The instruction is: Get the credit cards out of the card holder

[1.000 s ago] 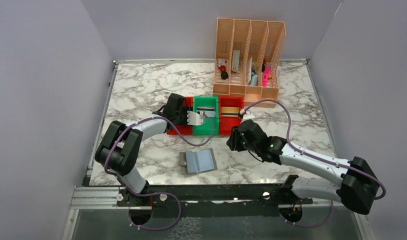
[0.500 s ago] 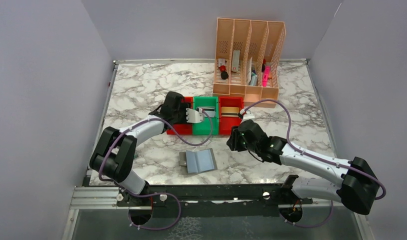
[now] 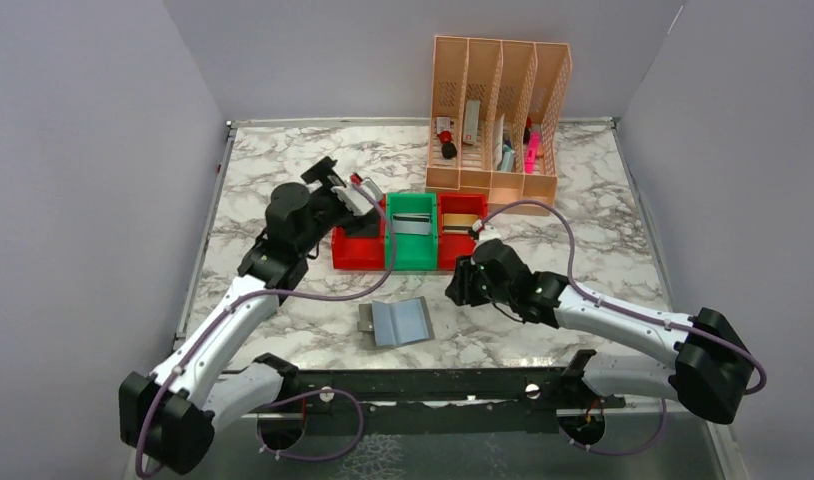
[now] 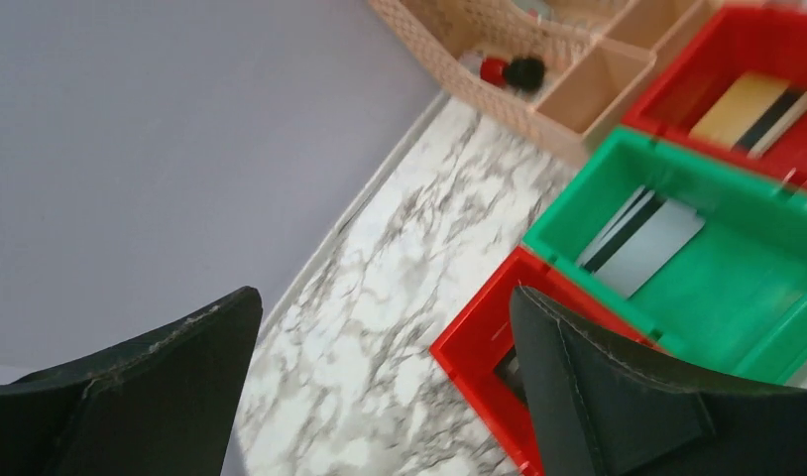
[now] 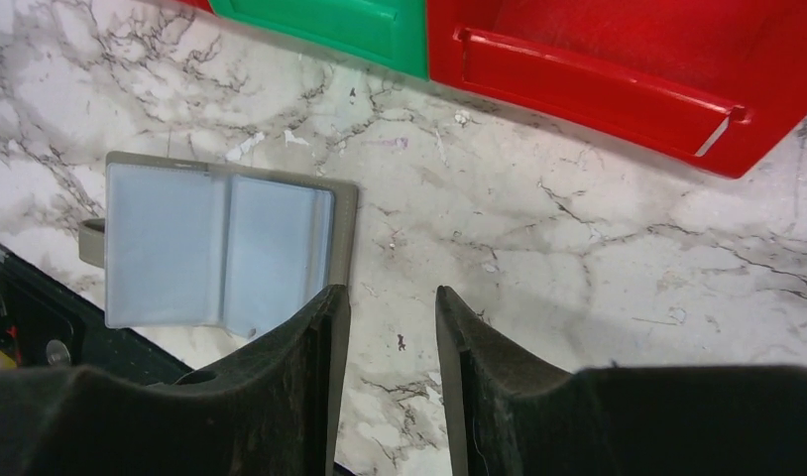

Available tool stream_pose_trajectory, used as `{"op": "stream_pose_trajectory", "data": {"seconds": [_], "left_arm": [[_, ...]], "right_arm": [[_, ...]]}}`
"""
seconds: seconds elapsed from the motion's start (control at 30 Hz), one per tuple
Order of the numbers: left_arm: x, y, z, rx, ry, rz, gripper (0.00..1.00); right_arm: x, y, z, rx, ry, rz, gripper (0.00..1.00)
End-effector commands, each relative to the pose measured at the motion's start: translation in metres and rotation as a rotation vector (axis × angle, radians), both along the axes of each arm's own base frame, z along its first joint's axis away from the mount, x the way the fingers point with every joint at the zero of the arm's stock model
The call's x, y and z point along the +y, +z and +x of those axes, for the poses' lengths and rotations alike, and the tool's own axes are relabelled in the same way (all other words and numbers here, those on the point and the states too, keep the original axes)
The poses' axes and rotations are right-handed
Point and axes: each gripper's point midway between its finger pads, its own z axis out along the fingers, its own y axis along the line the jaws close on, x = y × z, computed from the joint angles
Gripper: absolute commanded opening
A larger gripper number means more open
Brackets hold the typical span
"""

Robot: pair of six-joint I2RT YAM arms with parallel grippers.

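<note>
The card holder [image 3: 398, 322] [image 5: 221, 243] lies open and flat on the marble, and its light blue pockets look empty. A silver-grey credit card [image 4: 642, 243] [image 3: 411, 226] lies in the green bin [image 3: 411, 258]. A gold-tan one [image 4: 747, 104] [image 3: 461, 221] lies in the right red bin [image 3: 461, 245]. A dark shape in the left red bin [image 4: 484, 342] is mostly hidden by my finger. My left gripper [image 3: 361, 192] [image 4: 385, 297] hangs wide open above the left red bin's far corner. My right gripper [image 3: 458, 285] [image 5: 392, 295] is open and holds nothing, just right of the holder.
A tall peach slotted organiser [image 3: 498, 120] with small items stands at the back right, behind the bins. Grey walls close in both sides and the back. A black rail [image 3: 433, 385] runs along the near edge of the table.
My left gripper was low over the left red bin; it has opened wide and risen back to the left. My right gripper has shifted slightly left.
</note>
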Motion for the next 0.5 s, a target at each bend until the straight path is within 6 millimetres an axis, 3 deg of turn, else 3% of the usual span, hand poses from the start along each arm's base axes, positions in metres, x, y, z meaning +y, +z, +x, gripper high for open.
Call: {"op": "stream_pose_trajectory", "data": {"seconds": [0.0,0.13,0.33,0.47], "left_arm": [[-0.009,0.029,-0.029,0.136,0.041,-0.498,0.99],[0.008,0.011,-0.039,0.351,0.27,-0.822,0.99],[-0.001,-0.07,-0.066,0.733,0.43,-0.853,0.99],[0.005,-0.104,-0.088,0.855,0.537,-0.908,0.99]], "right_arm": [[0.019,0.003,-0.003,0.037,0.05,0.05,0.44],[0.031,0.005,-0.009,0.067,0.098,0.084,0.45],[0.044,-0.001,-0.018,0.123,0.148,0.131,0.44],[0.053,-0.004,-0.023,0.163,0.183,0.156,0.43]]}}
